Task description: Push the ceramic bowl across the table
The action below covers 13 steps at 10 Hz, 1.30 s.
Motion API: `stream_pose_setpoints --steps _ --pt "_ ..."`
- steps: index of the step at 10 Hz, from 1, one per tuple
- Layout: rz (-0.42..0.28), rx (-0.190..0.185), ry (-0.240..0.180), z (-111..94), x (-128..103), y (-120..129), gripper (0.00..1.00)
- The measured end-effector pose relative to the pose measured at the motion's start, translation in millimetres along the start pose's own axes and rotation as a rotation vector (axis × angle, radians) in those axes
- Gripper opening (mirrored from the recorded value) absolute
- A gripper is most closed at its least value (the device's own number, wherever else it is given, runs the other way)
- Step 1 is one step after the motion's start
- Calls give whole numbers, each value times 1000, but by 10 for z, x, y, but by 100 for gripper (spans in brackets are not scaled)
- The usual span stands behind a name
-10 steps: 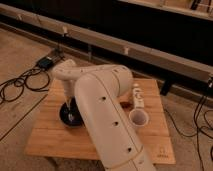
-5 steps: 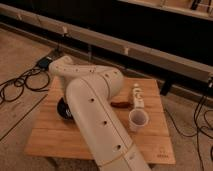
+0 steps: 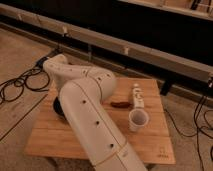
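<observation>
The dark ceramic bowl (image 3: 57, 107) shows only as a dark sliver at the left side of the light wooden table (image 3: 150, 145), close to its left edge. My white arm (image 3: 85, 115) sweeps across the table's left half and covers most of the bowl. My gripper (image 3: 60, 98) hangs below the bent wrist, down at the bowl, and is mostly hidden by the arm.
A white cup (image 3: 138, 120) stands right of centre on the table. A small brown item (image 3: 121, 104) and a white bottle (image 3: 137, 95) lie behind it. Black cables (image 3: 20, 82) run over the floor to the left. A dark wall base runs behind the table.
My arm has swung further left across the table. The bowl has shifted left with it, and less of it shows now.
</observation>
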<state>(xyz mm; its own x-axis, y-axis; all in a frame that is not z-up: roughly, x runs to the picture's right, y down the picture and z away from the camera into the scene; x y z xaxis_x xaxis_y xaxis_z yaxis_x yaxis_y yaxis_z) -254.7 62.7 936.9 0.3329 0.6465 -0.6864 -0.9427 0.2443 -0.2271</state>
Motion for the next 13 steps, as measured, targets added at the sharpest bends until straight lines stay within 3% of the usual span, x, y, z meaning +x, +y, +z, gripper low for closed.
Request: stream_pose_setpoints --steps 6,13 --pt "-81 -48 3 -121 121 448 65" --pt "-135 -34 -14 -218 50 544 65"
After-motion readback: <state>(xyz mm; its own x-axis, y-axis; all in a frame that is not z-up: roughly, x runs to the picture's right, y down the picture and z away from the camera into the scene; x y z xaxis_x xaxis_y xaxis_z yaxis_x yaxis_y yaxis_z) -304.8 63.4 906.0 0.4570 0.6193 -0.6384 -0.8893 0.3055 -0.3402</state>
